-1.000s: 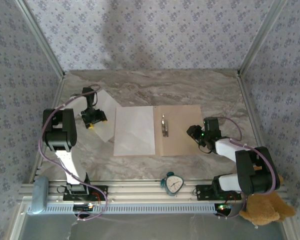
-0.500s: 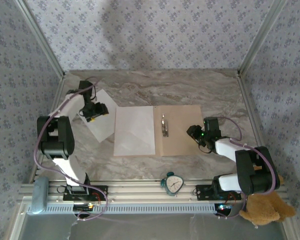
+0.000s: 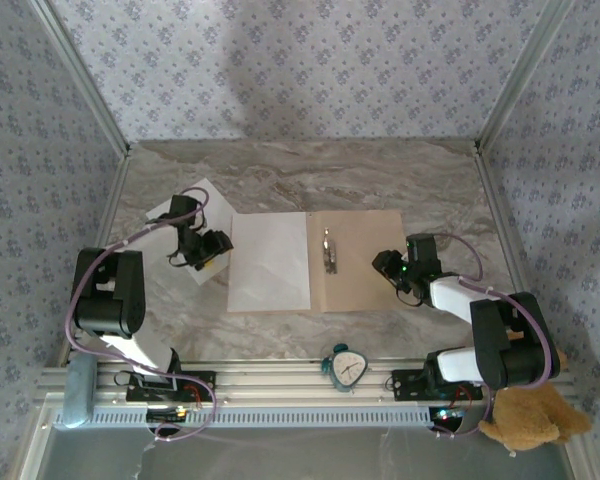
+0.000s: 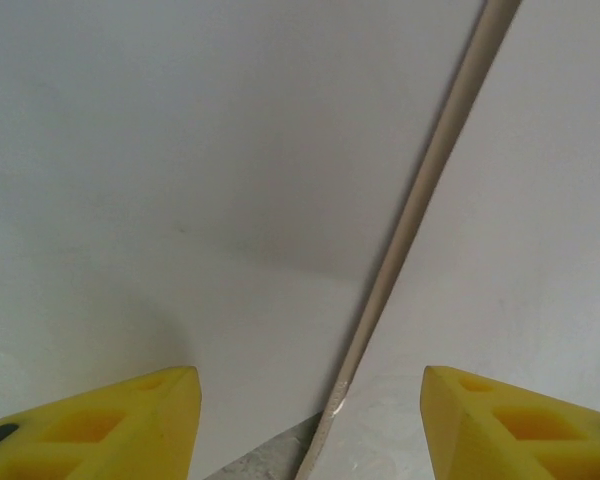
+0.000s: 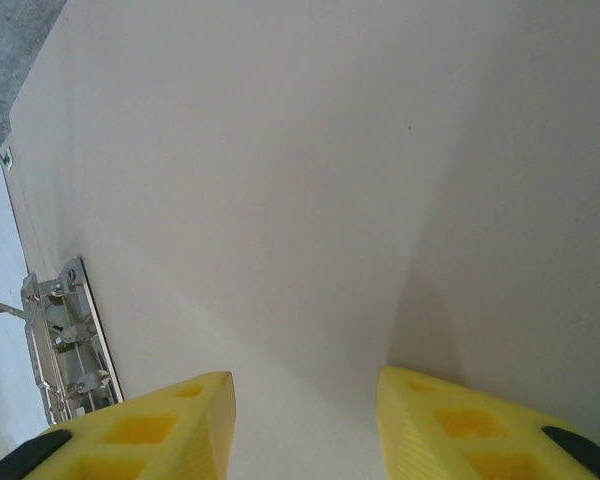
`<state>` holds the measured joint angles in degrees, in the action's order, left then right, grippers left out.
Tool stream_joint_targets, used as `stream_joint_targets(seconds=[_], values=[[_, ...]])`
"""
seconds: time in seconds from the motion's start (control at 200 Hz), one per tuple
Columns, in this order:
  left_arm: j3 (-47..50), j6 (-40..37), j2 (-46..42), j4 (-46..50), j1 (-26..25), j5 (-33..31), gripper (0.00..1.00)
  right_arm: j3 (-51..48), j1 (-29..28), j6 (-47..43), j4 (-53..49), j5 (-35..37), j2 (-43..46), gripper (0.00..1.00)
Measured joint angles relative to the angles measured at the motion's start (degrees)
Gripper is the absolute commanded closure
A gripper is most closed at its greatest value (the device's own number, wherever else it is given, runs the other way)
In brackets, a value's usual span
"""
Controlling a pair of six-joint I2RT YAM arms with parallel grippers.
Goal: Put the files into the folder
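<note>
The tan folder (image 3: 365, 262) lies open on the marble table, its metal clip (image 3: 328, 250) along the spine. One white file (image 3: 270, 262) lies flat on the folder's left half. A second file (image 3: 188, 207) lies tilted on the table to its left. My left gripper (image 3: 208, 250) hovers open over that loose sheet, at the folder's left edge. Its wrist view shows the loose file (image 4: 180, 200), the folder's tan edge (image 4: 420, 200) and the other file (image 4: 540, 250), with nothing between the left gripper's (image 4: 310, 420) jaws. My right gripper (image 3: 388, 268) stands open over the folder's bare right half (image 5: 330, 180), the clip (image 5: 65, 340) to its left.
A teal alarm clock (image 3: 347, 366) stands on the front rail between the arm bases. A brown teddy bear (image 3: 528, 418) sits at the front right corner and a grey block (image 3: 80, 390) at the front left. Patterned walls close in the table on three sides.
My left gripper has swung from the back left toward the folder's left edge, its jaws narrowing slightly. The loose file has shifted under it. The right arm has not moved.
</note>
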<state>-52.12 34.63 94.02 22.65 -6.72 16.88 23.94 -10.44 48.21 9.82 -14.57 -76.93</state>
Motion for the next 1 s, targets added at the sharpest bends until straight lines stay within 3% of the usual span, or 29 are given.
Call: stream_joint_targets(seconds=[0.25, 0.455, 0.705, 0.825, 0.999], values=[[-0.7, -1.0, 0.3, 6.7, 0.2, -6.9, 0.37, 0.0, -0.1, -0.2, 0.0, 0.0, 0.0, 0.57], [-3.1, -5.0, 1.7, 17.9, 1.1, -20.5, 0.37, 0.5, -0.5, -0.4, -0.2, 0.0, 0.0, 0.57], [-5.4, -10.1, 2.4, 25.9, 1.6, -31.0, 0.37, 1.6, -1.4, -1.4, -0.4, -0.4, 0.1, 0.57], [-6.4, -11.1, 1.6, 25.7, 1.6, -31.1, 0.37, 3.1, -3.8, -2.8, -2.3, -0.1, 1.2, 0.55], [-4.2, -11.2, -7.8, 19.7, 1.6, -24.5, 0.34, 12.5, -9.4, -4.7, -5.9, 0.4, 0.9, 0.54]])
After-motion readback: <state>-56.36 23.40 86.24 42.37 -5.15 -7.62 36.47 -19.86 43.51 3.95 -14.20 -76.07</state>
